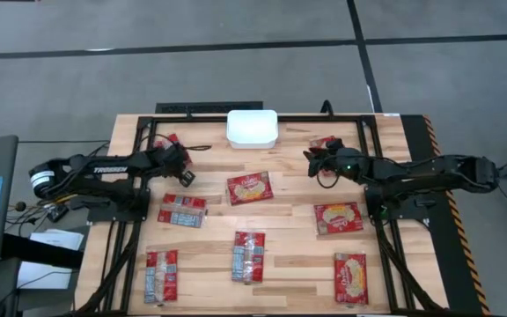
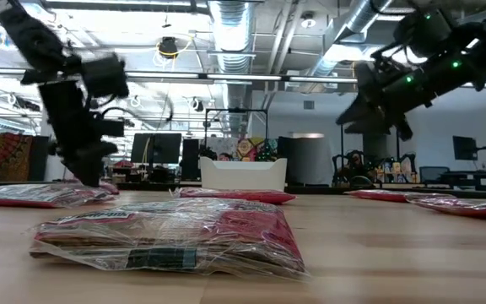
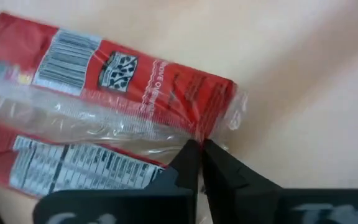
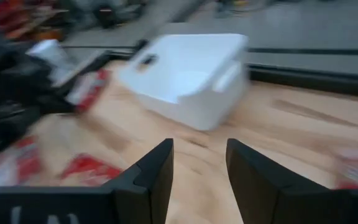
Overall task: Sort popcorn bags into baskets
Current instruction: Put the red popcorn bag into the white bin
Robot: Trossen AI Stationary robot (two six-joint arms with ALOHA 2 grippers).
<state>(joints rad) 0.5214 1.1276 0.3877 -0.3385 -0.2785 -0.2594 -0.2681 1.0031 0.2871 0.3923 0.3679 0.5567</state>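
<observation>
Left pincer [image 3: 199, 163], fingers together, pinched on the crinkled clear seam at the corner of a popcorn bag [image 3: 104, 118]; in the high view this pincer [image 1: 178, 157] sits at the upper left of the desk [image 1: 293, 216], the bag [image 1: 169, 141] just beside it, its long axis running roughly away from the fingers toward the upper left edge; white basket [image 1: 253, 129] lies to the right of it along the top edge, well apart. Right pincer [image 4: 199, 163], fingers apart and empty, faces the basket [image 4: 188, 73] from the upper right of the desk, with a bag [image 1: 326, 143] close by. Bags are flat, glossy, red film packets with barcode and print; basket is smooth rigid plastic, rounded corners, apparently empty; desk is pale wooden planking; six further bags lie flat across the middle and bottom.
</observation>
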